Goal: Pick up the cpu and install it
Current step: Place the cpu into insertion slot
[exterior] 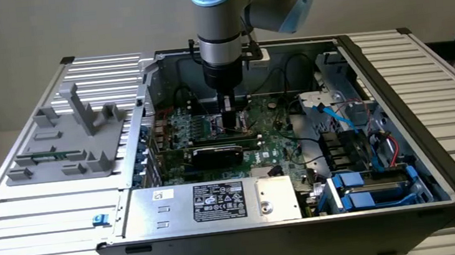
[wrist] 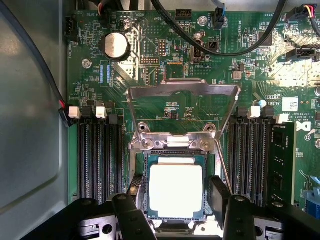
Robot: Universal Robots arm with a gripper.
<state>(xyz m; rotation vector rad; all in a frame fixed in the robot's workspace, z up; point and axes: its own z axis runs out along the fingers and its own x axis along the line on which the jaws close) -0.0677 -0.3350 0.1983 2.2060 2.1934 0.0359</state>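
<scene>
Tool [exterior: 234, 122] hangs straight down from the arm inside the open computer case [exterior: 391, 87], low over the green motherboard [exterior: 275, 141]. In the wrist view the tool [wrist: 176, 192] stands spread, its two black fingers [wrist: 131, 212] flanking the cpu [wrist: 176, 185] on opposite sides and gripping nothing. The cpu lies flat in its socket [wrist: 141, 165], pale metal top facing up at the camera. It is almost square, so no long axis stands out. Its edges run square with the socket frame and parallel to the black memory slots [wrist: 100, 155] on either side. The metal load plate [wrist: 182, 90] is swung up and back from the socket. In the exterior view, a grey fixture [exterior: 70, 139] sits on the slatted tabletop [exterior: 432, 76] to the case's left.
</scene>
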